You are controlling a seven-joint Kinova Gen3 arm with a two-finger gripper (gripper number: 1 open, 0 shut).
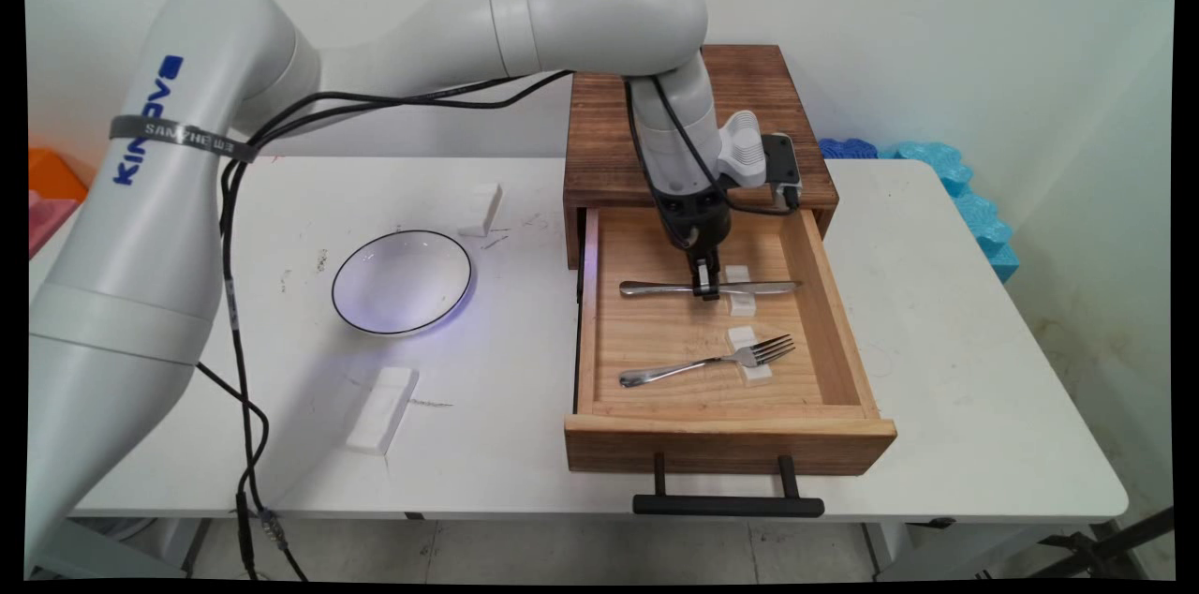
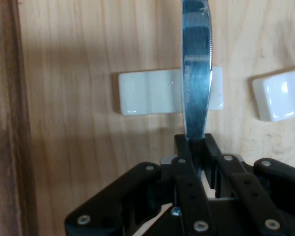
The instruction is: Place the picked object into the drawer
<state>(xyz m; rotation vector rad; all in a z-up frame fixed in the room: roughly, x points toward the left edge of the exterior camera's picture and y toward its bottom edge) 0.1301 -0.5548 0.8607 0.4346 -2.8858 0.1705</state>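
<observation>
Down inside the open drawer (image 1: 848,341), gripper (image 1: 705,287) lowered onto the knife (image 1: 709,289), black fingers (image 2: 187,162) drawn in tight with the blade standing between them in the hand view, so closed on the knife about midway along. Still lying flat, by the look of the main view, blade resting across a small white rest (image 2: 152,92), handle end pointing left and tip pointing right.

Likely stiff and fairly light, being plain table steel; smooth and polished, so probably slippery in hard pads and apt to swivel if held off balance. Best taken near the middle, across the narrow flat where handle meets blade, which looks to be about where the fingers sit now. Not fragile, though liable to scratch the wood if dragged.

Slim, silver and mirror-bright, with a rounded handle end and a faintly toothed edge showing along the blade in the hand view, bluish from reflections.

Just beyond, nearer the drawer front, a fork (image 1: 709,362) lying roughly parallel, tines propped on a second white rest (image 1: 752,358). Pale wood floor and walls to the drawer, a black bar handle (image 1: 729,506) on its front, pulled out from a dark wooden cabinet (image 1: 749,97). Well apart on the white table (image 1: 984,369), to the left, a shallow white bowl (image 1: 401,281) with a dark rim, with two white blocks (image 1: 381,408) near it, one behind and one in front
</observation>
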